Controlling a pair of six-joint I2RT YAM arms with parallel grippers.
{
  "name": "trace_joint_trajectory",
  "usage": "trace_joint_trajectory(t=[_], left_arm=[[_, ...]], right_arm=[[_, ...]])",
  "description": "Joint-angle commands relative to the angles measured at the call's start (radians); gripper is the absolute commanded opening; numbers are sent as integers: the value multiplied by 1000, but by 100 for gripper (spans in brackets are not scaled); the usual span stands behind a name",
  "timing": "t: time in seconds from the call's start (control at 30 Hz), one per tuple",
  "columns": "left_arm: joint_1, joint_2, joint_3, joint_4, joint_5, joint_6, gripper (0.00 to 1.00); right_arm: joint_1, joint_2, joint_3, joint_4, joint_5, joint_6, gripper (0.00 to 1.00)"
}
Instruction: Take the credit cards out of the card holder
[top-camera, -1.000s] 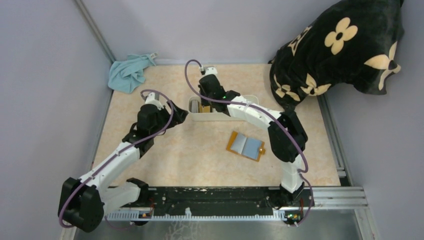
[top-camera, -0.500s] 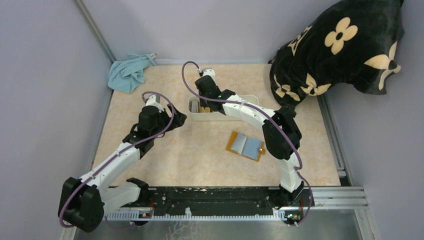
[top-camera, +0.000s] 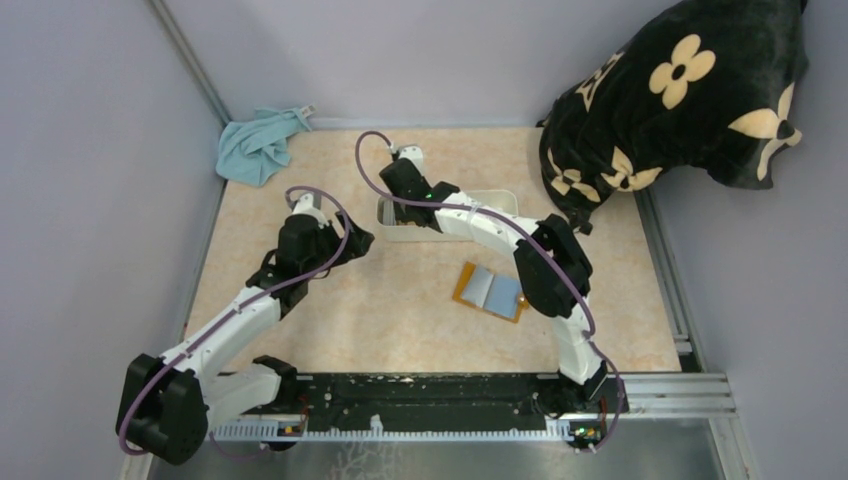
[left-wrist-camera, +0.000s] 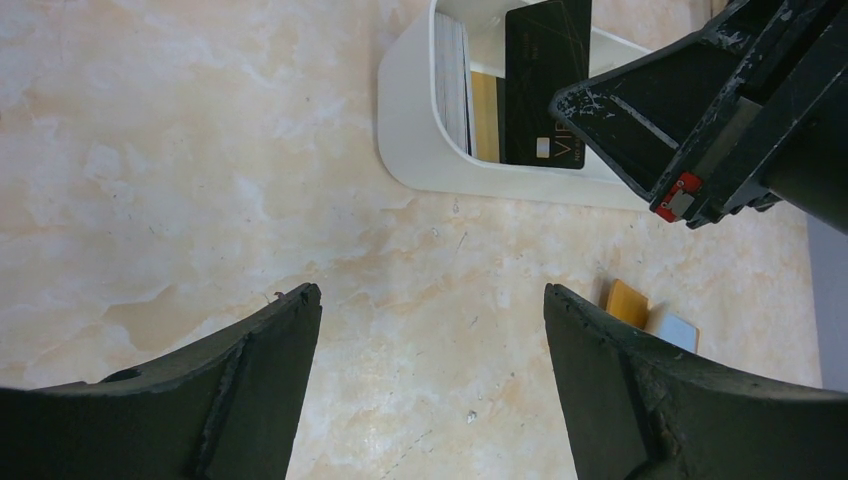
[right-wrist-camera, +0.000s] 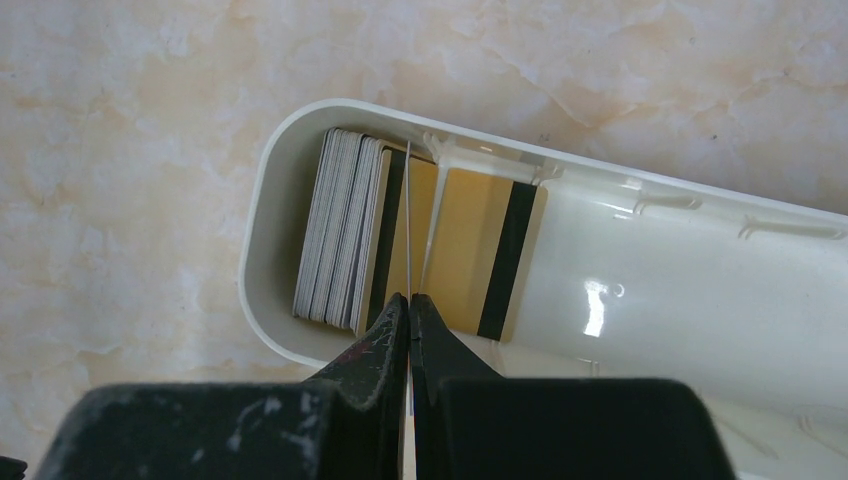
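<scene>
So the right tool (right-wrist-camera: 410, 310) is down at the left end of the white tray (right-wrist-camera: 690, 290), which sits toward the far edge of the bench, about mid-width. Its fingers are pressed together on a thin black card (left-wrist-camera: 545, 80). The right wrist view only shows that card edge-on, but the left wrist view has its face, standing upright inside the tray. Right beside it on the left there's a stack of cards (right-wrist-camera: 335, 230) packed against the tray's rounded end wall, and on the other side a tan-gold card (right-wrist-camera: 465, 250) with a dark stripe leans in the same end. The rest of the tray is bare. The left tool (left-wrist-camera: 432, 300) hangs over plain bench just left of the tray, fingers spread wide, nothing between them. The orange-brown wallet (top-camera: 464, 288) lies flat between the tray and the near edge, a bit right of the middle, open to its two blue-grey inner sleeves. A blue cloth (top-camera: 258, 145) is bunched in the far left corner.
</scene>
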Motion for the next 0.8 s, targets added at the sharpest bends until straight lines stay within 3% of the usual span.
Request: trace_joint_trajectory(t=[0.0, 0.7, 0.77], left_arm=[[6, -4, -12, 19, 21, 20, 88], [6, 16, -20, 23, 49, 23, 88], [6, 18, -18, 22, 51, 23, 88]], right_arm=[[11, 32, 65, 1, 35, 24, 0], [9, 112, 135, 12, 36, 22, 0], [9, 110, 128, 21, 21, 19, 14]])
